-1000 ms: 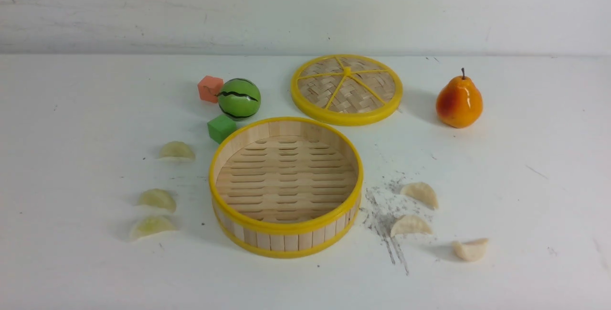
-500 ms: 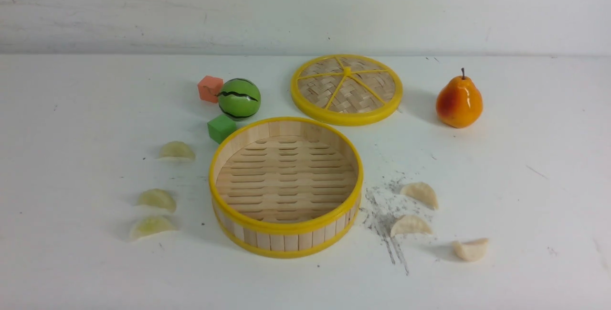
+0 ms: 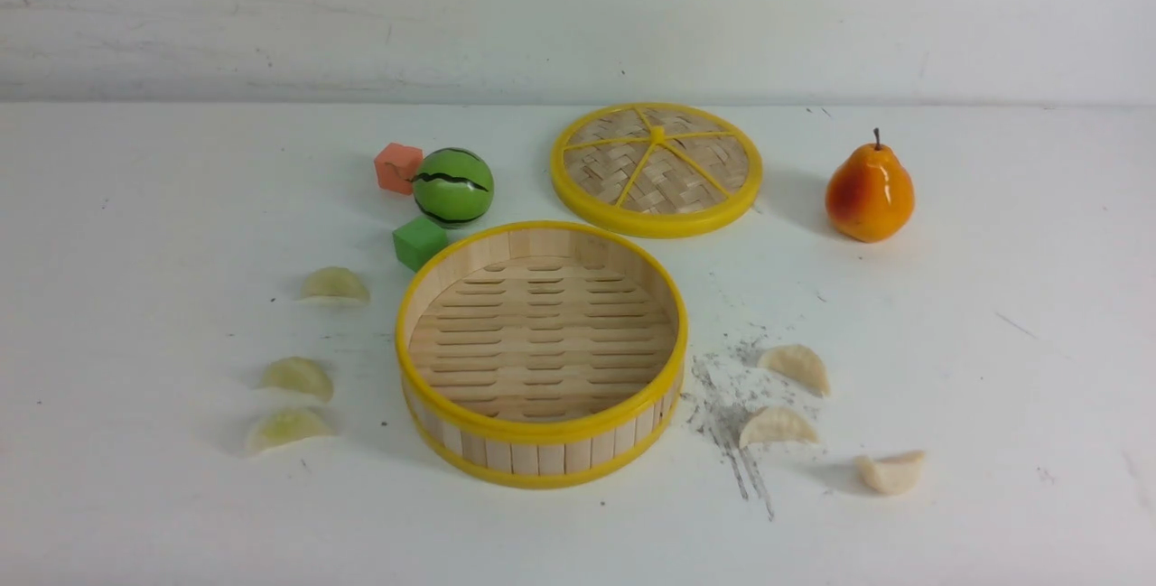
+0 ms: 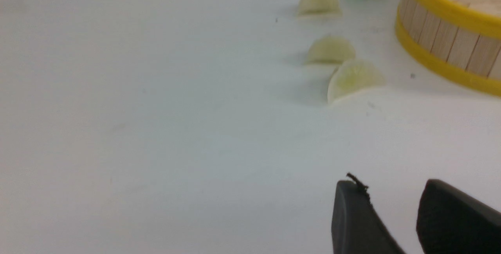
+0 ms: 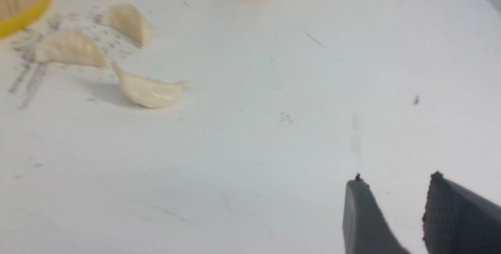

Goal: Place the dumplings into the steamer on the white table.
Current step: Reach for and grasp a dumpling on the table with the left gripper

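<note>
The left gripper [image 4: 391, 217] hung over the table [image 4: 156, 128], jaws parted with nothing between them. Three green dumplings [image 4: 354, 80] lay ahead of it, well apart from its fingertips, in a loose row left of the steamer [image 4: 442, 46]. The right gripper [image 5: 393, 217] hung likewise, jaws parted and holding nothing. Three cream dumplings [image 5: 148, 91] lay ahead, well apart from it, right of the steamer among grey scuffs; the nearest was tipped curved side down. All six rested on the table outside the steamer. A green cube [image 3: 418, 242] sat just beside the steamer's far-left rim, with a melon ball [image 3: 452, 186] and an orange cube [image 3: 397, 167] behind it. The lid [image 3: 657, 169] lay behind the steamer, and a pear [image 3: 869, 193] stood far-right of it.
</note>
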